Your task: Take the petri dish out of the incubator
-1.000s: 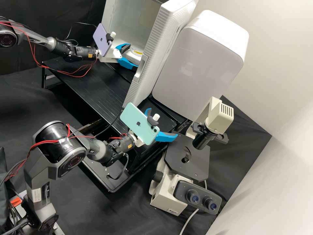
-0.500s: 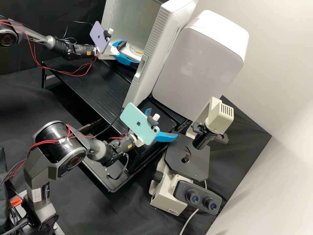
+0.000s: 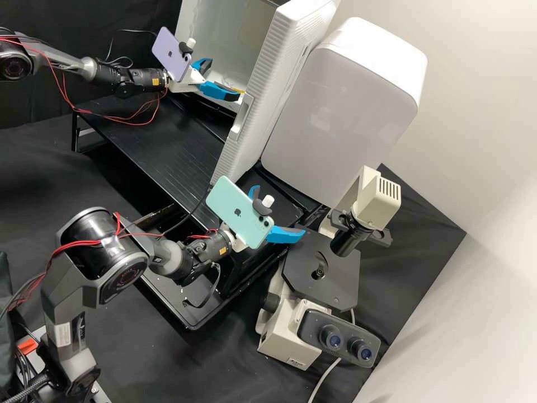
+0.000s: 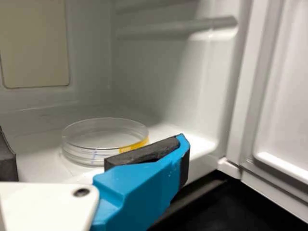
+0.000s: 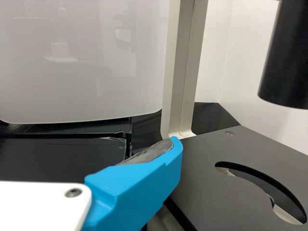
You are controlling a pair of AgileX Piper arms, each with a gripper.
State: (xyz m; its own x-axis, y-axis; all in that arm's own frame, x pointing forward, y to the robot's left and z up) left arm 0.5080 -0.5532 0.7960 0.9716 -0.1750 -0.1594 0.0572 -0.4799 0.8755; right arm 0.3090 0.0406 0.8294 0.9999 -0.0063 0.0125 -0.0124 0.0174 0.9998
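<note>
Sitting in incubator, petri dish bears yellow band.

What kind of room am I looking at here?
Most likely a biology lab: a microscope stands near a white incubator with its door open, a clear petri dish inside.

petri dish: in incubator, on floor | left claw: at incubator opening | microscope: right of incubator

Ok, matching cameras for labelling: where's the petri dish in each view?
Left wrist view: petri dish on incubator floor, past the blue finger.
High view: mostly hidden behind left pincer.
Right wrist view: faces microscope stage.
Shared landmark: left pincer.
</note>
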